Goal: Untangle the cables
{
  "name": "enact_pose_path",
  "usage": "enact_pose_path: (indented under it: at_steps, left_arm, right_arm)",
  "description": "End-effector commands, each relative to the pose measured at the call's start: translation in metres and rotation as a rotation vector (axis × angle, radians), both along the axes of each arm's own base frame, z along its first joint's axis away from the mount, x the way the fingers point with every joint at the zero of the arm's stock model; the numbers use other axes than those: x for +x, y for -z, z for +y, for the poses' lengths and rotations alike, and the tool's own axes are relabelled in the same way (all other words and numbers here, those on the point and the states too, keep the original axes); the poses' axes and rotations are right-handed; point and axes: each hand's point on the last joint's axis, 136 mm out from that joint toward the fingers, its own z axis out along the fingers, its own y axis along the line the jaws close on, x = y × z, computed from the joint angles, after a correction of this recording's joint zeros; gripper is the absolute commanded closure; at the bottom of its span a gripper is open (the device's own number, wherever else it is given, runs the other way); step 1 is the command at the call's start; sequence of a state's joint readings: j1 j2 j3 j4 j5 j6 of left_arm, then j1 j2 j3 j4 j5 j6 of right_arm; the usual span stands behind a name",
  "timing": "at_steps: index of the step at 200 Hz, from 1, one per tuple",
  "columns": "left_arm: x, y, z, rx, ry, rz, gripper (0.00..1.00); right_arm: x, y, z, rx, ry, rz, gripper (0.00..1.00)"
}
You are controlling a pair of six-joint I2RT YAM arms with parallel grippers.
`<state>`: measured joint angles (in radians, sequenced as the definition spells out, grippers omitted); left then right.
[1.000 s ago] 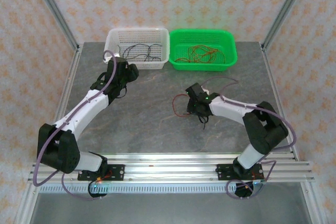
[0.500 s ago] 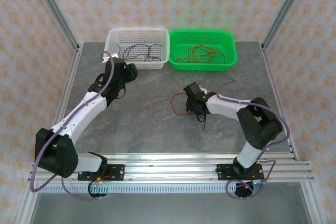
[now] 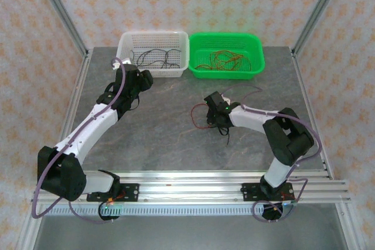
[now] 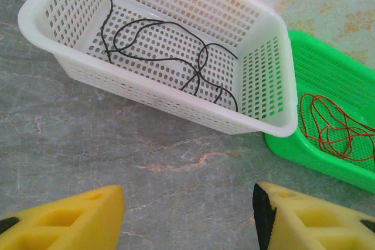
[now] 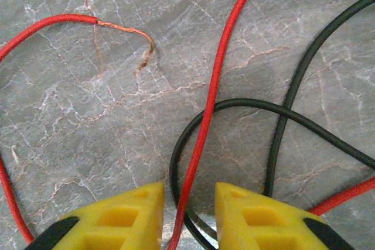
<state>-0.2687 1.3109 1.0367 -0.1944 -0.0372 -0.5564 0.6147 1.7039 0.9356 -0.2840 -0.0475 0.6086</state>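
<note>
The right pincer (image 5: 188, 194) sits low over the worktop (image 5: 88, 133), its jaws narrowly parted around a red cable (image 5: 219, 68) that crosses a looped black cable (image 5: 258, 105). The left pincer (image 4: 187, 196) is spread wide and empty near the white basket (image 4: 152, 89) holding black cables (image 4: 199, 65), beside the green basket (image 4: 319, 157) of red cables (image 4: 328, 122).

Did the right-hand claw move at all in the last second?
Yes. In the top view the right gripper has slid slightly left and toward the green basket, away from the near rail.
</note>
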Motion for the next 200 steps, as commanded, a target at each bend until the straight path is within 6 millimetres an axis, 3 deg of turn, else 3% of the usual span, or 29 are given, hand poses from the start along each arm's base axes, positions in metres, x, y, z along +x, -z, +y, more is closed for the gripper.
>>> enact_pose_path:
  at_steps: [1, 15, 31, 52, 97, 147, 176, 200]
  left_arm:
    - [-0.006, 0.001, -0.002, 0.013, 0.008, 0.002, 0.39]
    - [-0.006, 0.001, -0.002, 0.014, 0.009, 0.002, 0.39]
    - [-0.007, 0.000, -0.003, 0.013, 0.010, 0.000, 0.39]
    - [-0.009, -0.004, -0.003, 0.013, 0.012, -0.004, 0.40]
    - [-0.021, -0.008, -0.018, 0.007, 0.051, -0.011, 0.40]
    - [-0.044, 0.013, -0.073, -0.036, 0.211, -0.003, 0.40]
    - [-0.058, 0.023, -0.096, -0.056, 0.290, -0.014, 0.41]
    - [-0.070, 0.028, -0.102, -0.091, 0.301, -0.018, 0.41]
  right_arm:
    - [0.011, 0.000, 0.001, -0.021, 0.020, -0.032, 0.76]
    - [0.013, 0.001, 0.000, -0.025, 0.023, -0.036, 0.84]
    - [0.014, -0.002, 0.000, -0.027, 0.028, -0.046, 1.00]
    - [0.017, -0.018, 0.000, -0.008, 0.032, -0.082, 1.00]
    - [0.015, -0.090, 0.005, 0.075, -0.022, -0.191, 1.00]
    - [0.004, -0.161, 0.025, 0.224, -0.214, -0.313, 1.00]
    - [0.012, -0.206, 0.017, 0.260, -0.245, -0.423, 1.00]
    - [0.024, -0.245, 0.007, 0.292, -0.237, -0.502, 1.00]
